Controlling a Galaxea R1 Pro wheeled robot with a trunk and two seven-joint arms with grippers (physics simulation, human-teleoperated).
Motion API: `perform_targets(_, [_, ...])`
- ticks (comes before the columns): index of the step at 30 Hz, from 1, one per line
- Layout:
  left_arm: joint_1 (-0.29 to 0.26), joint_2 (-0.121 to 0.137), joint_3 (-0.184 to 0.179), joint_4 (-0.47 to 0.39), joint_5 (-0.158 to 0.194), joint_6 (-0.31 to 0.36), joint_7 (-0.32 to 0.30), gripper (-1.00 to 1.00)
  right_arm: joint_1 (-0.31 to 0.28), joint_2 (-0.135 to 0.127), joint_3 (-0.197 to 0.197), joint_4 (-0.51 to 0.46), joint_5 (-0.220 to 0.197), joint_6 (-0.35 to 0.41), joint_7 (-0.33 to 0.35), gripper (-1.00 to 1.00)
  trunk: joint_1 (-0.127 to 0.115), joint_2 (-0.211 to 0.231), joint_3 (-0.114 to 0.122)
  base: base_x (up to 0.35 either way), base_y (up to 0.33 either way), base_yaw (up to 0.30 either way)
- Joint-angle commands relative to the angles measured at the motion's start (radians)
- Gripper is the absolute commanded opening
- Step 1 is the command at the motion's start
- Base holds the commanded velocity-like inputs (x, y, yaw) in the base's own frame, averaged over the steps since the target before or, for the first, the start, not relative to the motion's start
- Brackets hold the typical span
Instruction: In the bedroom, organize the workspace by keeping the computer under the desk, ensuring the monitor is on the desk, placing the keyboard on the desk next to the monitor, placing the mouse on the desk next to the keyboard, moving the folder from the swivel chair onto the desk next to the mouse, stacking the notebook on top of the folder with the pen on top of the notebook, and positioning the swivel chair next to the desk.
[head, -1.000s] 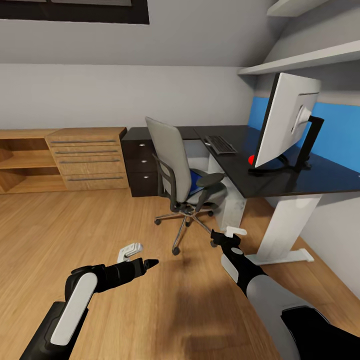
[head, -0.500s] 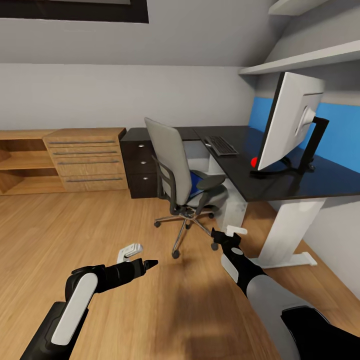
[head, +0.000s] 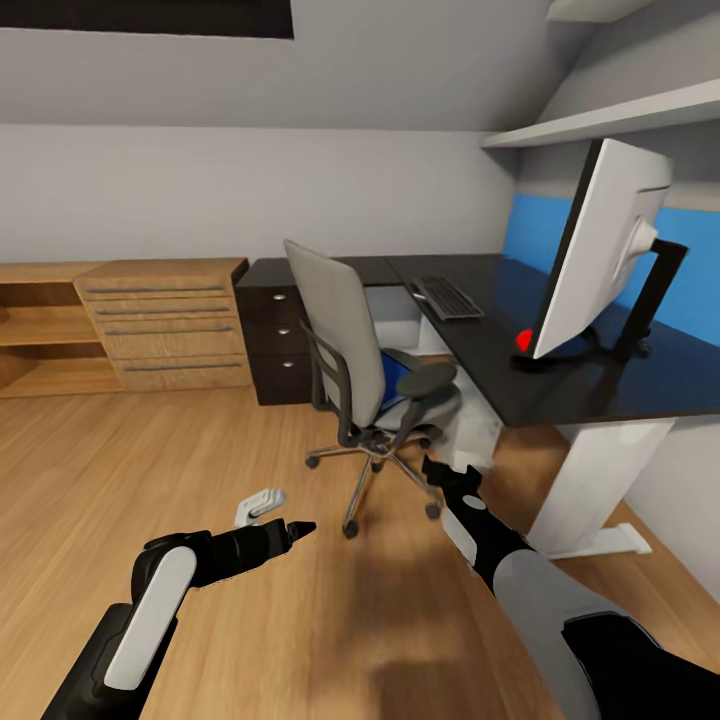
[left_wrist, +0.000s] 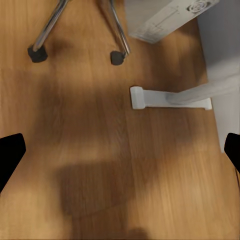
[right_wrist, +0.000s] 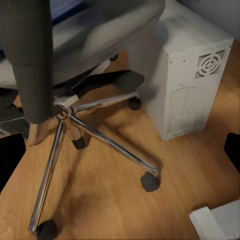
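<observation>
The grey swivel chair (head: 345, 335) stands beside the black desk (head: 500, 350), with a blue folder (head: 398, 376) on its seat. On the desk are a white monitor (head: 600, 250), a dark keyboard (head: 447, 297) and a red mouse (head: 524, 340). The white computer tower (right_wrist: 192, 85) stands on the floor under the desk, right behind the chair's base (right_wrist: 90, 135). My left gripper (head: 285, 512) hangs open over bare floor. My right gripper (head: 455, 478) is open too, low, just in front of the chair's legs. In both wrist views the fingertips sit at the picture's edges.
A wooden drawer unit (head: 170, 320) with open shelves and a black drawer cabinet (head: 275, 335) line the back wall. Wall shelves (head: 600, 120) hang above the desk. The desk's white foot (left_wrist: 170, 97) lies on the wood floor to my right.
The whole view has shifted: the camera has come closer to the chair and desk, which look larger. Both arms hold the same pose.
</observation>
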Motion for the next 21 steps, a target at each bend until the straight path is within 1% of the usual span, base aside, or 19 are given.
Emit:
perform_targets(1, [-0.001,0.001,-0.001,-0.001,0.011,0.002,0.01,1.0,-0.001,0.0,0.008,0.001,-0.01,-0.004,-0.006,1.0,0.0,0.0,-0.001,0.277,0.0,0.0])
perform_targets(6, [-0.001,0.001,-0.001,0.0,0.011,0.002,0.011,1.0,-0.001,-0.002,0.008,0.001,-0.01,-0.004,-0.006,1.0,0.0,0.0,-0.001,0.246,-0.005,0.0])
perform_targets(12, [-0.001,0.001,0.0,0.001,0.013,0.002,0.012,1.0,-0.001,-0.003,0.006,0.001,-0.011,-0.004,-0.009,1.0,0.0,0.0,-0.001,0.257,-0.09,0.0])
perform_targets(17, [-0.001,0.001,0.002,0.003,0.013,0.002,0.013,1.0,-0.001,-0.006,0.004,0.001,-0.012,-0.004,-0.011,1.0,0.0,0.0,-0.001,0.077,-0.035,0.0])
perform_targets(18, [-0.001,0.001,0.008,0.003,0.013,0.002,0.013,1.0,-0.001,-0.008,0.004,0.001,-0.012,-0.004,-0.011,1.0,0.0,0.0,-0.001,0.022,-0.01,0.0])
perform_targets(19, [-0.001,0.001,0.037,0.004,0.014,0.002,0.012,1.0,-0.001,-0.012,0.002,0.001,-0.012,-0.004,-0.012,1.0,0.0,0.0,-0.001,0.007,-0.003,0.0])
perform_targets(21, [-0.001,0.001,0.046,0.004,0.015,0.002,0.012,1.0,-0.001,-0.013,0.002,0.001,-0.012,-0.004,-0.012,1.0,0.0,0.0,-0.001,0.005,-0.002,0.0])
